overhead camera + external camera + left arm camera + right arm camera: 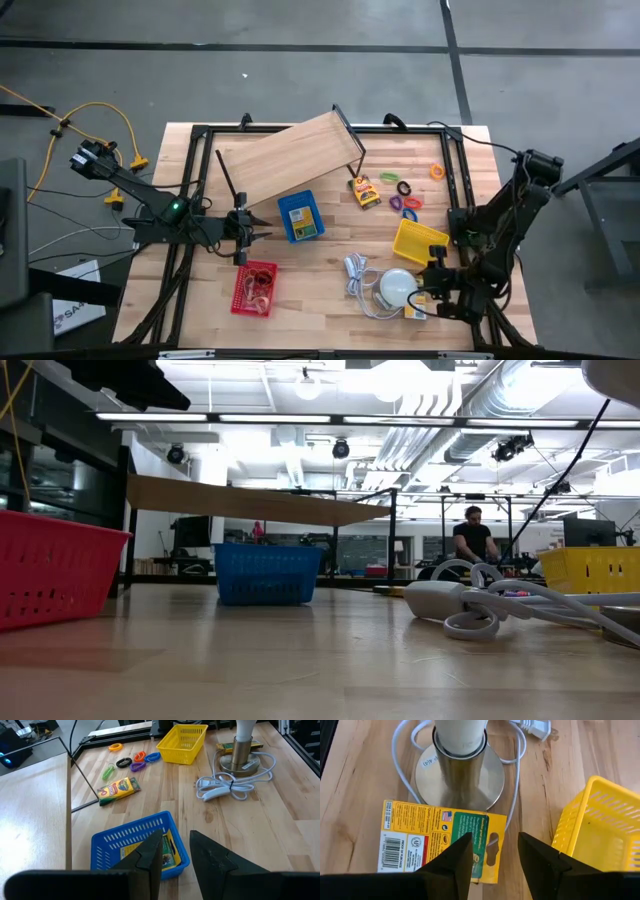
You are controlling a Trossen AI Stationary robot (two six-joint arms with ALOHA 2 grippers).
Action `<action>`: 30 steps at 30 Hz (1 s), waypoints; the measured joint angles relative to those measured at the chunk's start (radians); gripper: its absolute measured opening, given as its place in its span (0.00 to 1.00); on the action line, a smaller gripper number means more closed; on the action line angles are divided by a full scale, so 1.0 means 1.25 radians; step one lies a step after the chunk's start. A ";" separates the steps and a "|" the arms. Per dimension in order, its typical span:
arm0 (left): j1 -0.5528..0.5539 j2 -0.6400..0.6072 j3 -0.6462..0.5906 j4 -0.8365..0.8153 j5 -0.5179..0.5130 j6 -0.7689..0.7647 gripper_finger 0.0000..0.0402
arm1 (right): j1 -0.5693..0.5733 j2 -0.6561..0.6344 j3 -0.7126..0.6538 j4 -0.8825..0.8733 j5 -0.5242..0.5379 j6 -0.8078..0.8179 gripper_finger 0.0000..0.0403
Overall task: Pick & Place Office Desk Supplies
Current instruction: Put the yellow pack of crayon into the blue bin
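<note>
The right wrist view alone shows the right end effector (pixel 495 852) open, its fingers parted just above a yellow-green printed packet (pixel 437 837) lying flat against the lamp base (pixel 460 775), with the yellow basket (pixel 600 820) beside. The left wrist view shows the left end effector (pixel 175 852) open over the blue basket (pixel 135 840), which holds another packet. Beyond it lie a crayon box (pixel 117 790) and coloured clips (pixel 137 760) on the bench (pixel 280 795).

left arm: reaches in from left edge, left claw (pixel 262 232) fingers parted, empty | right arm: folded at right edge, right claw (pixel 492 852) fingers parted, empty
</note>
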 joint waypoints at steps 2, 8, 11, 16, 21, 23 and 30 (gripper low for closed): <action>0.000 0.000 0.000 0.000 0.000 0.000 0.23 | 0.007 0.011 0.000 -0.002 0.000 0.014 0.36; 0.000 0.000 0.000 0.000 0.000 0.000 0.23 | 0.007 0.050 0.000 -0.001 0.001 0.021 0.36; 0.000 0.000 0.000 0.000 0.000 0.000 0.23 | 0.007 0.059 0.000 -0.001 0.002 0.031 0.36; 0.000 0.000 0.000 0.000 0.000 0.000 0.23 | 0.010 0.072 -0.001 0.000 0.014 0.056 0.36; 0.000 0.000 0.000 0.000 0.000 0.000 0.23 | 0.029 0.073 -0.057 0.064 0.029 0.100 0.36; 0.000 0.000 0.000 0.000 0.000 0.000 0.23 | 0.039 0.073 -0.077 0.088 0.046 0.117 0.36; 0.000 0.000 0.001 0.000 0.000 0.000 0.23 | 0.047 0.073 -0.094 0.089 0.063 0.142 0.36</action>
